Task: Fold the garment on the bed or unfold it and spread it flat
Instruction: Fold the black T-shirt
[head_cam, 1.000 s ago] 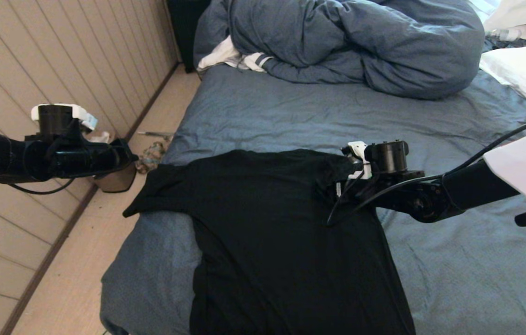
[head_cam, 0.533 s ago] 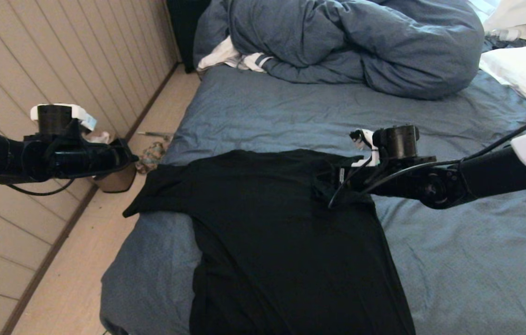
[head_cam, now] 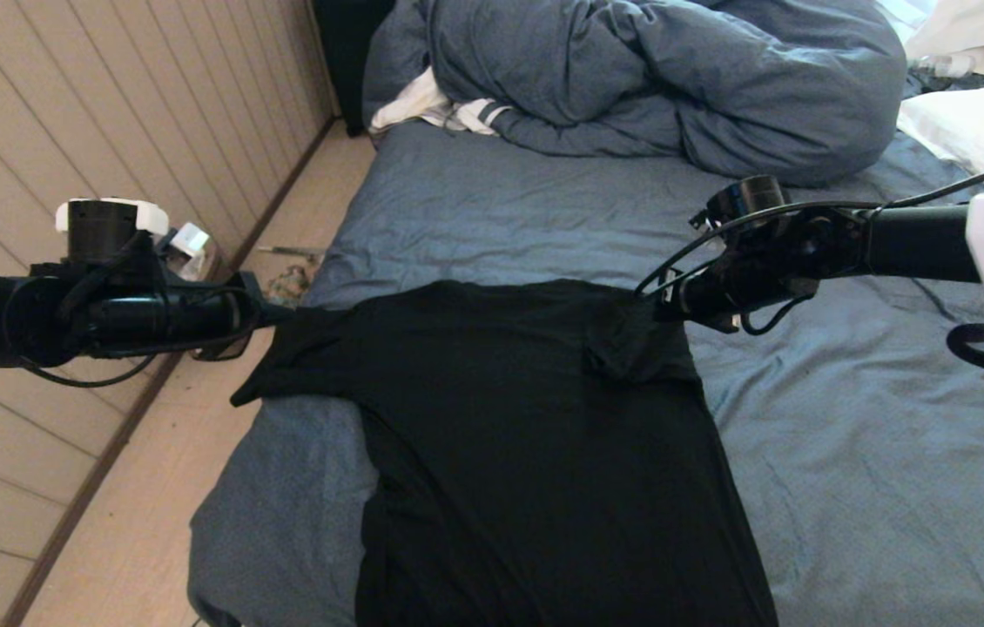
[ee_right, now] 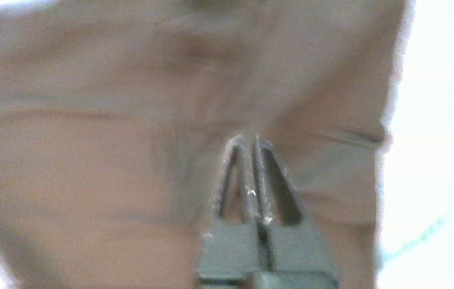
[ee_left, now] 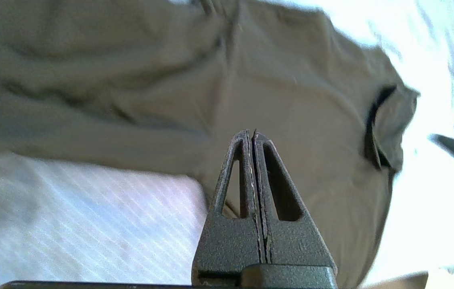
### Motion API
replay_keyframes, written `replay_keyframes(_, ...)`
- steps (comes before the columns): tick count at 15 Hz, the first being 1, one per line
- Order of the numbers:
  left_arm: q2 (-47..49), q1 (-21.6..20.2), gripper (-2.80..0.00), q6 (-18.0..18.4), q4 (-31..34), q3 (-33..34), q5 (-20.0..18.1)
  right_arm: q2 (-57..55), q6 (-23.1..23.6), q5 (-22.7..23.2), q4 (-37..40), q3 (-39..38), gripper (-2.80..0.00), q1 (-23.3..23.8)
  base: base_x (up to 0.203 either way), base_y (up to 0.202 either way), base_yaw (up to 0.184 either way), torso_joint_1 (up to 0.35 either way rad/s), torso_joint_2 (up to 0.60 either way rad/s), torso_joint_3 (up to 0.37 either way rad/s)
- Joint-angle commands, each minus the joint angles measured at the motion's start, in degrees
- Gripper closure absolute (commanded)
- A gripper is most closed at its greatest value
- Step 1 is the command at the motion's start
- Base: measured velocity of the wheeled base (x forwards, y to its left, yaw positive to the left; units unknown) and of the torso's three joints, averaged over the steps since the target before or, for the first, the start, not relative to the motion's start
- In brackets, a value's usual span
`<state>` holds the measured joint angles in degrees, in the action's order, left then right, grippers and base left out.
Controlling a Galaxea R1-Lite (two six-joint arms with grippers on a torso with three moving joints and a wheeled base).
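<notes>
We see the garment [head_cam: 527, 435] lying plain side up on the bed [head_cam: 849, 488], near its left edge, body mostly flat, one sleeve hanging over that edge and the other sleeve bunched in a small fold at the shoulder. Our left gripper [ee_left: 253, 134] hovers by the overhanging sleeve with fingers pressed together, empty. Our right gripper [ee_right: 247, 140] sits above the bunched shoulder, fingers closed on nothing. We judge spreading nearly done; both sleeves remain.

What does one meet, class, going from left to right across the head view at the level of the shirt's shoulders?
Panelled wall → left tool → black T-shirt → right tool → bare blue sheet.
</notes>
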<state>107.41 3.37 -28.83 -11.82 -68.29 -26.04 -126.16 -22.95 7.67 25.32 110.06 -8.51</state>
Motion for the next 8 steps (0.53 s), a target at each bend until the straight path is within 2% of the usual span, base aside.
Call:
replay_keyframes(1, -0.5, 0.8, 0.0, -0.2, -0.1, 0.6, -0.2, -5.0, -0.1, -0.4, 2.4, 2.2, 0.0, 0.6, 0.0, 0.0, 0.0, 0.0, 0.0, 0.0)
replay_keyframes(4, 0.0, 1.8, 0.0, -0.2, 0.0, 1.0, -0.2, -7.4, 0.5, -3.0, -1.2, 2.3, 0.0, -0.5, 0.0, 0.0, 0.0, 0.0, 0.0, 0.0)
replay_keyframes(8, 0.6, 2.3, 0.0, -0.1, -0.1, 1.5, -0.2, -9.3, -0.1, -3.0, -2.4, 2.2, 0.0, -1.3, 0.0, 0.0, 0.0, 0.0, 0.0, 0.0)
